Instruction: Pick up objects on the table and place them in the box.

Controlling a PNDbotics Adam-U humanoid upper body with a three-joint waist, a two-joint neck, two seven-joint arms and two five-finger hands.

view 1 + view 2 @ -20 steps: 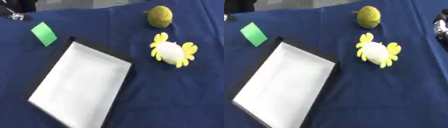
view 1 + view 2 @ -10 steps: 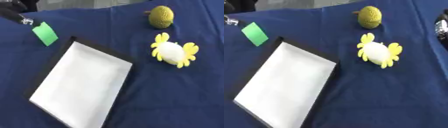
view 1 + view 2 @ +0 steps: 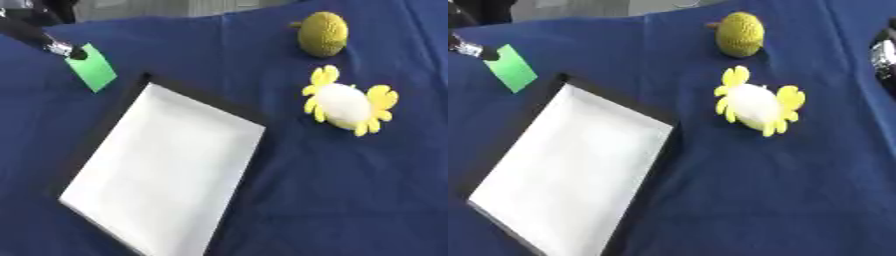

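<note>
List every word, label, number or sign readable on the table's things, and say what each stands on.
None can be read. The green card, the white box, the yellow-and-white crab toy and the olive round toy show no text.

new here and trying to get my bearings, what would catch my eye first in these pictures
The big white box with its dark rim fills the lower left, lying askew on the blue tablecloth with nothing in it. To its right sits a white and yellow crab toy, with a bumpy yellow-green fruit toy behind it. At the upper left, the left hand reaches a fingertip to a flat green card.
</note>
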